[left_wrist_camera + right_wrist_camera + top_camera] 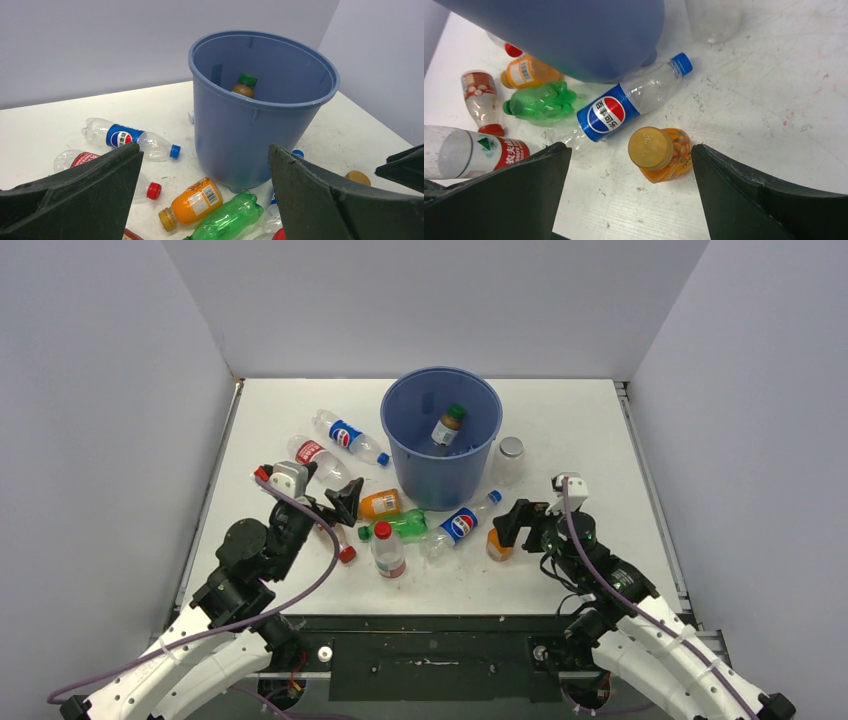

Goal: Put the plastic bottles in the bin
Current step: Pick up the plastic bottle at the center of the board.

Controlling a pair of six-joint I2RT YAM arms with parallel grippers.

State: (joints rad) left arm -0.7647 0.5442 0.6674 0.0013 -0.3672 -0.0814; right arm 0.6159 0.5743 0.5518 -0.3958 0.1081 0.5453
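- Blue bin (440,480) is holding a green-capped bottle (447,428) and a clear one.
- Right gripper (628,150) is hovering, jaws apart, over an orange juice bottle (666,156).
- Left gripper (206,155) is gaping, empty.

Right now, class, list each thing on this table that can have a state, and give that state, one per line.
Bin: upright, holding more than one bottle.
Green-capped bottle in bin: leaning, capped.
Green bottle: lying down.
Orange juice bottle: lying, capped.
Blue-labelled bottle: lying, capped.
Small orange bottle: standing, capped, not gripped.
Clear bottle: standing beside bin.
Red-capped bottle: standing.
Left tool: open, empty.
Right tool: open, nothing gripped.
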